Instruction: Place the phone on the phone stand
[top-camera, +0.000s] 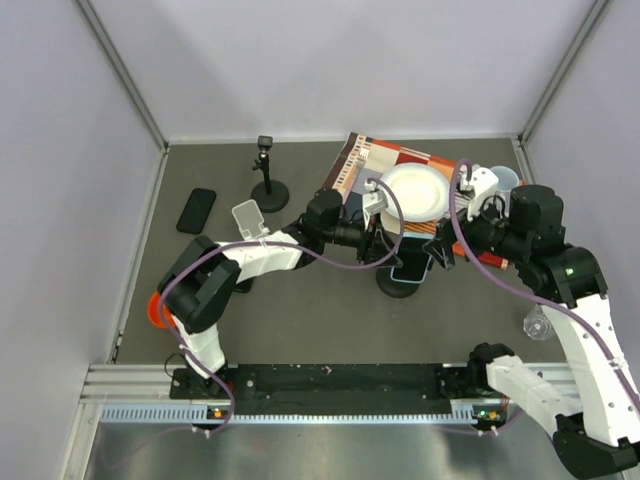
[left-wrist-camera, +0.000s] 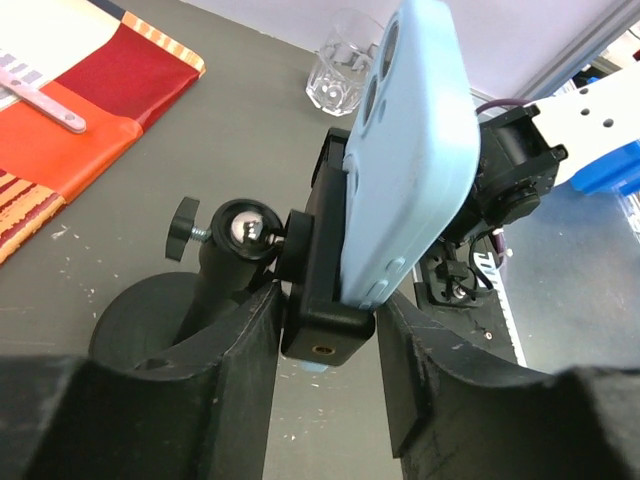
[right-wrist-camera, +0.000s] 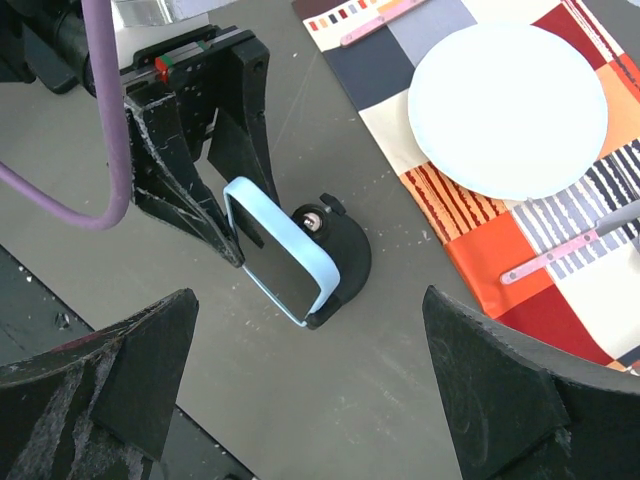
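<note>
A phone (top-camera: 405, 272) in a light-blue case stands upright in a black clamp (left-wrist-camera: 315, 260) on a ball-head mount with a round black base (right-wrist-camera: 350, 260), at the table's middle. My left gripper (left-wrist-camera: 328, 298) is shut on the phone (left-wrist-camera: 415, 150) at its lower end. One finger presses the clamp's back and the other the screen side. My right gripper (right-wrist-camera: 310, 295) hangs open above the phone (right-wrist-camera: 280, 255), touching nothing. The white phone stand (top-camera: 248, 218) sits bare at the left. A second, black phone (top-camera: 197, 210) lies flat further left.
A patterned placemat (top-camera: 370, 165) with a white plate (top-camera: 415, 192) and cutlery lies at the back right. A black pole with a round base (top-camera: 268, 185) stands behind the white stand. A clear glass (top-camera: 537, 325) is by the right arm, and an orange object (top-camera: 155, 310) by the left arm's base.
</note>
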